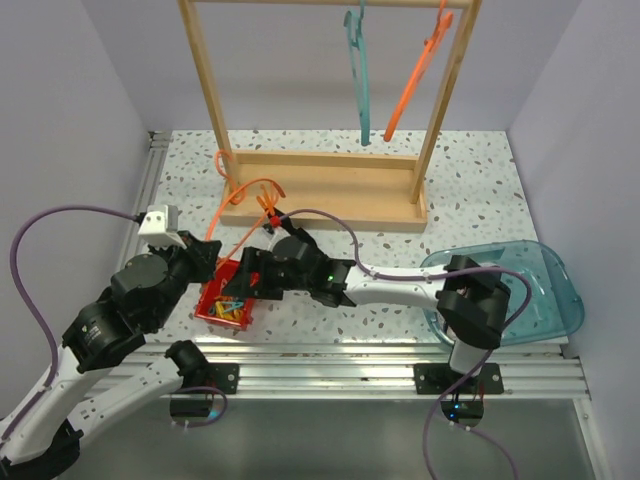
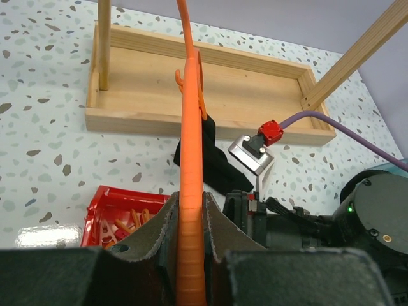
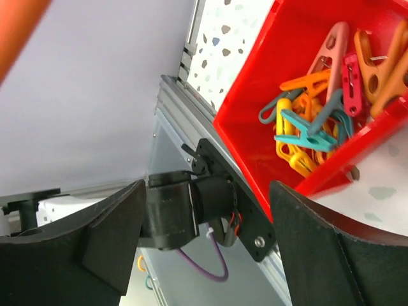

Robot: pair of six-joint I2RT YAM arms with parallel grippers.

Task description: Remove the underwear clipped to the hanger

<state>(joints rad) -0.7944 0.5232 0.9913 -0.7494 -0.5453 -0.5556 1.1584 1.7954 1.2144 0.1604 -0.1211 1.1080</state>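
The black underwear (image 2: 213, 166) hangs from the orange hanger (image 2: 190, 127) just above the bench (image 2: 44, 159). It looks light and limp, best pinched on loose cloth. The left claw (image 2: 190, 242) clamps the hanger, and the right claw (image 3: 207, 236) gapes wide and empty by the red bin (image 3: 255, 95).

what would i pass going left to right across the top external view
left arm's white camera → red clip bin → teal hanger on the rack → orange hanger on the rack → blue plastic tray
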